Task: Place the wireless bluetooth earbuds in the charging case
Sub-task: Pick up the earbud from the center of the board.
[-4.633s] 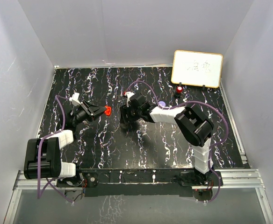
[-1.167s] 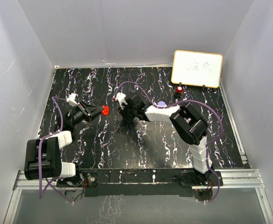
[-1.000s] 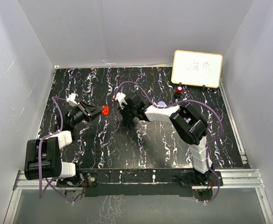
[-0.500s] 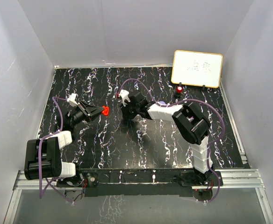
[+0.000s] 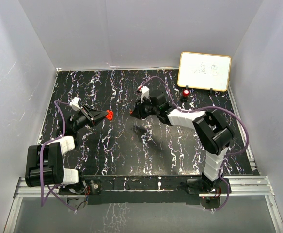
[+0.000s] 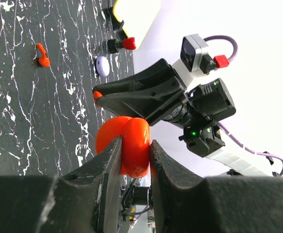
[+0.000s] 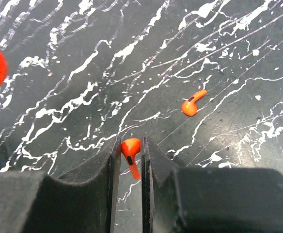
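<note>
Item under inspection: one red earbud (image 7: pixel 128 147), clamped between the closed fingers of the right pincer (image 7: pixel 131 150). Its bulb sits at the fingertips and its stem runs back between them. It is held above the tabletop (image 7: pixel 219 43), clear of the surface.

A second red earbud (image 7: pixel 192 104) lies loose on the tabletop, near the first but apart from it. No pale purple earbuds can be made out.

The red charging case (image 6: pixel 113 138) is gripped in the left pincer (image 6: pixel 134 145), whose fingers are closed on one of its two rounded lobes. It is raised off the tabletop and faces the right arm. The frames do not show which way its cavity faces.

Handling assessment: the earbud appears very light, rigid and smooth, so it is likely to slip or twist under a loose pinch. The bulb is the soundest place to hold it. With the stem lying between the fingers, it may not be free to enter the case.

Beyond these are a pale purple round case (image 6: pixel 102 65) and a whiteboard (image 5: pixel 204 71) at the far edge.
</note>
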`<action>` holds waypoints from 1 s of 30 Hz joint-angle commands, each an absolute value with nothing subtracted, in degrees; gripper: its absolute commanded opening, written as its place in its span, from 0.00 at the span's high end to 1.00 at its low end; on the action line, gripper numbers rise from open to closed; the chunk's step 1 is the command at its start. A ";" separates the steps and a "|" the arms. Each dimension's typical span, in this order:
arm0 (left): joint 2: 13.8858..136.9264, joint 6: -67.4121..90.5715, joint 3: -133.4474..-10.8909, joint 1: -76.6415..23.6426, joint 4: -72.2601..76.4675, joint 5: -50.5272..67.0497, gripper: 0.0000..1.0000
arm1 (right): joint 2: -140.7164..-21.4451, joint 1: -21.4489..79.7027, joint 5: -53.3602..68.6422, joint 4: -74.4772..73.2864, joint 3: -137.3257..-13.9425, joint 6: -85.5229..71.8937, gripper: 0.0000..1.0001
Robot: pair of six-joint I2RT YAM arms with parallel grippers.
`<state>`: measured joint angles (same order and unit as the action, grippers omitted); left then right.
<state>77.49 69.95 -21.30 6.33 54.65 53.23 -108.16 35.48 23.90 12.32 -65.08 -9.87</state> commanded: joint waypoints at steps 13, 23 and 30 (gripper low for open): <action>75.41 72.42 -22.69 1.13 55.90 52.99 1.00 | -93.99 35.24 25.67 46.89 -51.30 -20.08 0.99; 77.72 75.64 -24.33 -2.20 59.13 51.95 1.00 | -91.46 35.03 27.79 54.28 -48.18 -22.99 1.00; 78.13 77.74 -25.10 -3.80 61.72 51.53 1.00 | -92.44 35.03 29.33 62.97 -46.07 -26.65 1.00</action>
